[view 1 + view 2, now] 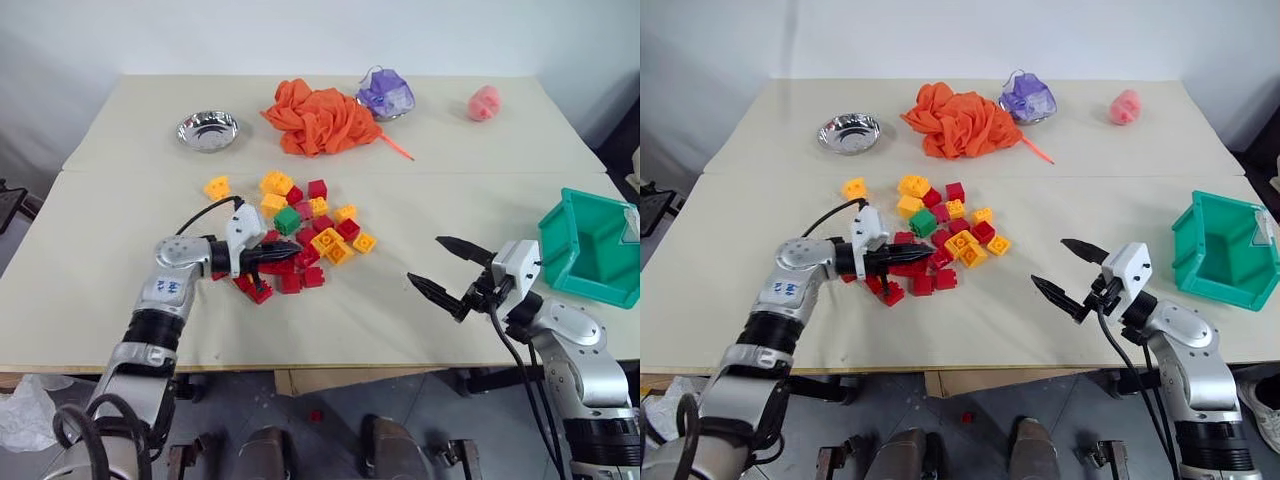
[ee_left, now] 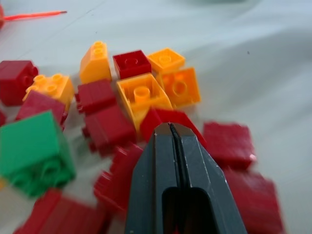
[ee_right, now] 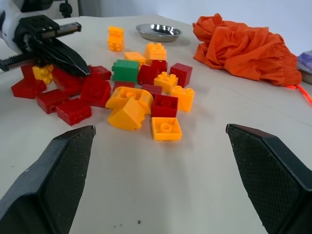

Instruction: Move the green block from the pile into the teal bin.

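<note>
hands flank a brick pile, green block unheld

nearest the robot, the right hand (image 1: 438,272) hovers over bare surface (image 1: 120,310) with its two black fingers spread wide and nothing between them, pointing toward the pile. level with it on the other side, the left hand (image 1: 290,256) has its fingers pressed together, gripping nothing, its tip low among the red bricks at the near edge of the pile (image 1: 300,235). the green block (image 1: 288,220) sits on the surface inside the pile, just beyond the left hand's tip, with red and yellow bricks close around it. the teal bin (image 1: 592,248) stands at the right edge of the surface, well apart from the pile, past the right hand. farther back lie a shiny metal bowl (image 1: 208,130), a heap of orange cloth (image 1: 322,120), a purple mesh bundle (image 1: 386,93) and a small pink object (image 1: 484,102).
</note>
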`<state>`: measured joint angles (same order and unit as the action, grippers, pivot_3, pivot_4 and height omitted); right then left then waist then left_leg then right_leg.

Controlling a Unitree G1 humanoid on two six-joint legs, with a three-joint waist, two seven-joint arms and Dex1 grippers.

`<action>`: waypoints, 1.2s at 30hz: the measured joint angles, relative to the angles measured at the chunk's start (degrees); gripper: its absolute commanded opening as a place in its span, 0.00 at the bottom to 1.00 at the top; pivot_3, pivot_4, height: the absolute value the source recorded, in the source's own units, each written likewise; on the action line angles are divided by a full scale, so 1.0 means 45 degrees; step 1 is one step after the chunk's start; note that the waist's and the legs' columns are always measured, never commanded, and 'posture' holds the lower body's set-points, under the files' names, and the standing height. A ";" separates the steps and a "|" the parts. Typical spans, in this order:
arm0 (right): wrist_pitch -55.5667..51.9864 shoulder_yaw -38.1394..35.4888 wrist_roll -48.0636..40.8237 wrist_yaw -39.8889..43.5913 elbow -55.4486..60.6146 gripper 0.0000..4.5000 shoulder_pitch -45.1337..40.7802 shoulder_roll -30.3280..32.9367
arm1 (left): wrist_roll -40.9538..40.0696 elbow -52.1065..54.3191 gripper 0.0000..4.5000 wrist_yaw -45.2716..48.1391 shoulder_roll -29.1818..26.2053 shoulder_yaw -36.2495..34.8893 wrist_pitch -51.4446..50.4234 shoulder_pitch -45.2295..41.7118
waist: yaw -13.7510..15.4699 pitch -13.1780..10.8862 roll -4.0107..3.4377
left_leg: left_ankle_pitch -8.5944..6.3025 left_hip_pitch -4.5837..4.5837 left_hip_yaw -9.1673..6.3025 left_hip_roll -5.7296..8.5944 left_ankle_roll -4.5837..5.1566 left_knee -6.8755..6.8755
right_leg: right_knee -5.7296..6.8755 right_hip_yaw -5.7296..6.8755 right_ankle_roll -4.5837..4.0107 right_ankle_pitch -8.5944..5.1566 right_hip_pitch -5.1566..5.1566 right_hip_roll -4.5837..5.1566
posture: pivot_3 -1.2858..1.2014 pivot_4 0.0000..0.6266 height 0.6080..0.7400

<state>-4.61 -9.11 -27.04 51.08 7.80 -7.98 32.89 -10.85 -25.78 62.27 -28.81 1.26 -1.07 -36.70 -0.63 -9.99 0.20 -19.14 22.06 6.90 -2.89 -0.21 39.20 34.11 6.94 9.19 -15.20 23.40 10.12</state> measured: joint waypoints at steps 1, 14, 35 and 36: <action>-0.0011 0.0016 0.0000 0.0095 -0.0001 1.00 -0.0013 0.0001 | -0.0113 0.0251 0.00 -0.0130 -0.0169 -0.0241 -0.0072 0.0304 | 0.0015 0.0000 0.0000 | 0.0000 0.0001 -0.0004 -0.0001 0.0000 0.0000 | 0.0000 0.0001 0.0000 0.0000 0.0001 0.0000 | 0.52 0.24 1.00; -0.0061 0.0431 0.0109 0.1422 -0.0398 1.00 -0.1089 0.0479 | -0.2037 0.3512 0.66 -0.1273 -0.2682 -0.3994 -0.2139 0.5247 | 0.0125 -0.0001 0.0007 | -0.0003 0.0017 -0.0008 -0.0004 0.0003 -0.0001 | -0.0004 0.0008 -0.0003 -0.0001 0.0013 0.0005 | 0.52 0.24 1.00; -0.0228 0.0429 0.0146 0.1099 -0.0402 1.00 -0.1180 0.0387 | 0.0133 0.1303 1.00 -0.5136 0.0597 0.0912 -0.6901 -0.2338 | 0.0177 0.0002 0.0016 | 0.0001 0.0024 -0.0001 0.0003 -0.0001 -0.0022 | -0.0025 0.0015 -0.0013 0.0007 0.0017 -0.0007 | 0.52 0.24 1.00; -0.0286 0.0421 0.0138 0.0990 -0.0200 1.00 -0.0971 0.0381 | 0.0332 0.0834 1.00 -0.5206 0.0746 0.1039 -0.6855 -0.2590 | 0.0167 0.0002 0.0016 | 0.0001 0.0024 -0.0002 0.0003 -0.0001 -0.0023 | -0.0027 0.0019 -0.0013 0.0007 0.0016 -0.0007 | 0.52 0.24 1.00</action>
<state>-5.89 -7.21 -26.42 55.54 6.90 -12.34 34.60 -9.36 -22.02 38.84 -25.45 5.94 -31.92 -48.36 0.12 -9.98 0.27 -19.13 22.17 6.89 -2.87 -0.21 39.10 33.99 7.02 9.13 -15.17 23.48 10.09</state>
